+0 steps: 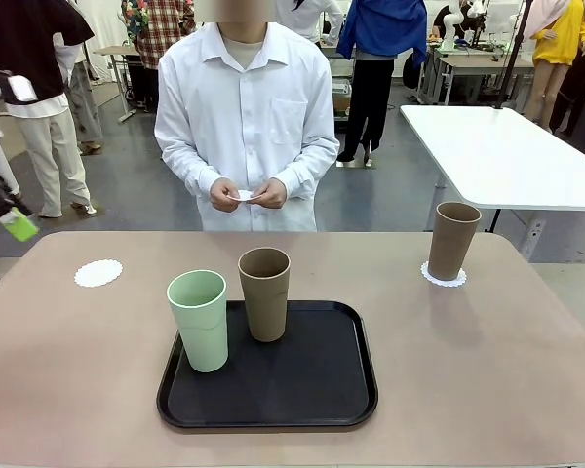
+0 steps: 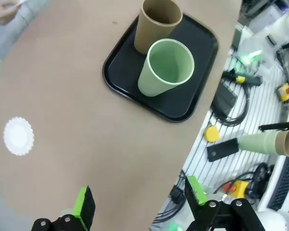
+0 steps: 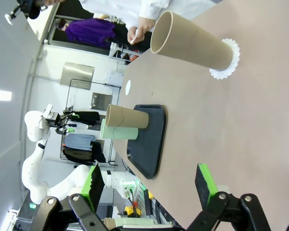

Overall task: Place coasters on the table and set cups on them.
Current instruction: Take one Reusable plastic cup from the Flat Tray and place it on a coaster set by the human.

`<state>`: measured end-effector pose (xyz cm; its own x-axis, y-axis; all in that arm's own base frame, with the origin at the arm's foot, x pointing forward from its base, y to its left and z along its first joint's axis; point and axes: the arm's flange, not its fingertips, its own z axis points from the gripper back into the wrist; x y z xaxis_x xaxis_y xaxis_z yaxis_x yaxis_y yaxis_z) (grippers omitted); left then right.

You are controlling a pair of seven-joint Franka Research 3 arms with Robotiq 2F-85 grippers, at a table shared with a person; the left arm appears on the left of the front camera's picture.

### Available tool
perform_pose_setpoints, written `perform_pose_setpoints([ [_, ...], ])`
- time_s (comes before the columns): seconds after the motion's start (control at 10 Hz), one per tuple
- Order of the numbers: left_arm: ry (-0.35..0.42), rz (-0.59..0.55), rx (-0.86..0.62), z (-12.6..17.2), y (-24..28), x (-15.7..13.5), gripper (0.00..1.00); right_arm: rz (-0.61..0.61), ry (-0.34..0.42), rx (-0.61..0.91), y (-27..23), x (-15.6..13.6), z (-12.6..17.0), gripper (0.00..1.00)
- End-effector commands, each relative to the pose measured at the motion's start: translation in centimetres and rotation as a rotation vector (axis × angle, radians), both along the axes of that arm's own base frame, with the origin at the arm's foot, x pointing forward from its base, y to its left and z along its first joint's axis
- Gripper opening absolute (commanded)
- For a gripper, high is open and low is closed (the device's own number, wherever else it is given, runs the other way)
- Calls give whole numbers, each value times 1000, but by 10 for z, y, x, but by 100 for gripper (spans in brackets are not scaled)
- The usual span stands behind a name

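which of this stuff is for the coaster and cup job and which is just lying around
For the job: mint cup, tan cup on tray, tan cup on coaster, coaster under it, bare coaster, held coaster in the person's hands, table.

Lying about: black tray, white table, stacked cups off the table.

A black rounded-corner tray (image 1: 312, 395) lies flat on the camera's side, slightly left of middle; beyond it stands a person in a white shirt (image 1: 246, 107); a white table (image 1: 507, 156) sits far right; lower down lie black cables (image 2: 231, 103) and what may be a yellow knob (image 2: 212, 134)
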<state>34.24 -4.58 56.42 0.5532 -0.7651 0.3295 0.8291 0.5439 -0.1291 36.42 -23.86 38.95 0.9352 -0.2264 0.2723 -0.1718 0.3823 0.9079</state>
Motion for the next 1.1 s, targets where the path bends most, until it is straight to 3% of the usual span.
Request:
perform_pose_setpoints([
  [0.0,-50,-2,127,-14,-27,7,100,-11,-6,3,0,1,0,100],
  [0.3,-15,-80,243,-44,-63,21,100,-11,-6,3,0,1,0,100],
  [0.5,47,-111,208,-62,-72,20,100,-11,-6,3,0,1,0,100],
  [0.6,-2,-101,225,-49,-68,16,100,-11,-6,3,0,1,0,100],
  [1.0,12,-112,215,-53,-69,20,100,-11,-6,3,0,1,0,100],
])
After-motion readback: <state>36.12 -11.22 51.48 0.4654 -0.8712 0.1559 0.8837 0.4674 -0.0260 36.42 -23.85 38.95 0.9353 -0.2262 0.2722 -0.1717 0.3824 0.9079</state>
